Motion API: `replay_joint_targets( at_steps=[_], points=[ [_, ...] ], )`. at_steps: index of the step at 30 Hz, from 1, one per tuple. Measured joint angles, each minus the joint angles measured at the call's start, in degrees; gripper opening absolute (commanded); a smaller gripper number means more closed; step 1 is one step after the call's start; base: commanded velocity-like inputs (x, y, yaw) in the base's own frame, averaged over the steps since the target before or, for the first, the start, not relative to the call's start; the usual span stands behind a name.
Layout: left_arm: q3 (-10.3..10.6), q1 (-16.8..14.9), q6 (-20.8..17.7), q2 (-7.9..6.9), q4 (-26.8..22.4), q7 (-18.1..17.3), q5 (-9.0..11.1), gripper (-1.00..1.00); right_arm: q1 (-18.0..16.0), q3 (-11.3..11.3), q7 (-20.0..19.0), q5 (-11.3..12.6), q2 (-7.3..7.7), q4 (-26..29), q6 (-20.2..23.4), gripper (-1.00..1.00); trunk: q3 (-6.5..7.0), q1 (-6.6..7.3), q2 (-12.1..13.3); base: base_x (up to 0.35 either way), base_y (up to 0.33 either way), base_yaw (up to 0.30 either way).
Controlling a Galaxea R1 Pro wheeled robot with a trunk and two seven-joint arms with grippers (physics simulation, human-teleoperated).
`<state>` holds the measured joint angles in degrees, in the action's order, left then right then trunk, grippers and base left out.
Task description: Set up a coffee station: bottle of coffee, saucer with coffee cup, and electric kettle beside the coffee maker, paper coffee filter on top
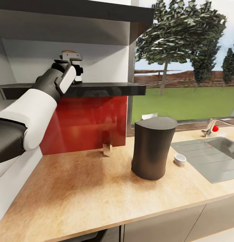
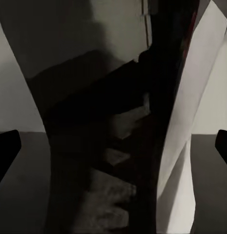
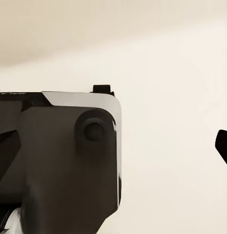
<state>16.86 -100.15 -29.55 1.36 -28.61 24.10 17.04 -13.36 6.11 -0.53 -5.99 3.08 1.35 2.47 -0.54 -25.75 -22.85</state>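
- Left gripper (image 1: 75, 69) reaches the bottle of coffee (image 1: 77, 75) on the kitchen shelf (image 1: 106, 89), at ten o'clock from the coffee maker (image 1: 153, 148).
- Fingers spread around the bottle (image 2: 118, 146); a careless closing could topple it.

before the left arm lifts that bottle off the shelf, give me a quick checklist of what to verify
1. Left tool at the bottle of coffee on the kitchen shelf: ok.
2. Bottle between the fingers, seen in the left wrist view: ok.
3. Fingers closed on the bottle: not yet.
4. Bare kitchen countertop beside the coffee maker for setting down: ok.
5. Right tool open and holding nothing: ok.
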Motion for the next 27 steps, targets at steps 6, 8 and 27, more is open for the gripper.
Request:
replay_joint_targets(
  at_steps=[6,8,27],
  points=[
    [0.0,0.0,0.0,0.02,-0.1,0.0,0.0,1.0,0.0,0.0,0.0,0.0,0.0,0.0,0.0,1.0,0.0,0.0,0.0,0.053,0.0,0.0],
    [-0.1,0.0,0.0,0.03,-0.1,0.0,0.0,1.0,0.0,0.0,0.0,0.0,0.0,0.0,0.0,1.0,0.0,-0.01,0.0,0.06,0.0,0.0],
    [-0.5,0.0,0.0,0.09,-1.7,-0.2,0.1,-1.0,0.0,0.0,0.0,0.0,0.06,0.0,0.0,1.0,0.0,-0.01,0.0,0.005,0.0,0.0]
  ],
)
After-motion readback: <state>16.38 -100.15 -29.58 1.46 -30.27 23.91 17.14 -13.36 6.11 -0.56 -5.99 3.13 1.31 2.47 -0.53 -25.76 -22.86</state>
